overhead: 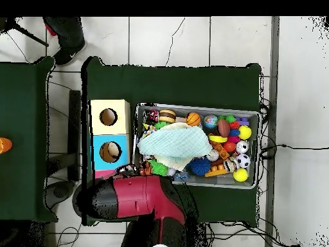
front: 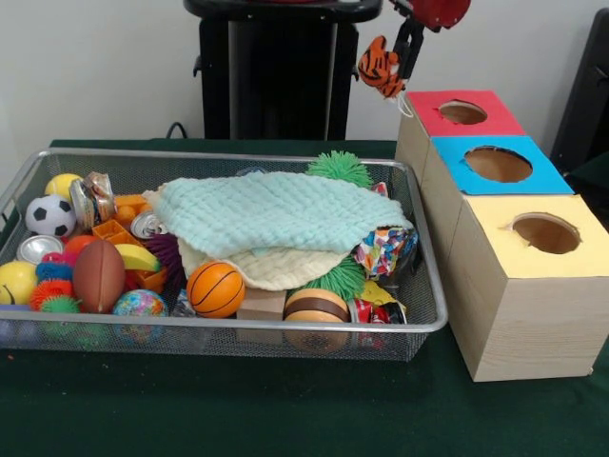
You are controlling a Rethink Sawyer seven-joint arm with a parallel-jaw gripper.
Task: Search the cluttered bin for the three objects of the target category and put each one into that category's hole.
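You have three wooden boxes with round holes, red-topped, blue-topped and yellow-topped, one wire mesh bin, and seemingly two cloths.

Green-clothed table: bin, boxes.

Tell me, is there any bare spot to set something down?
Yes: the green table in front of the bin. Inside the bin, toys and a cloth fill everything.
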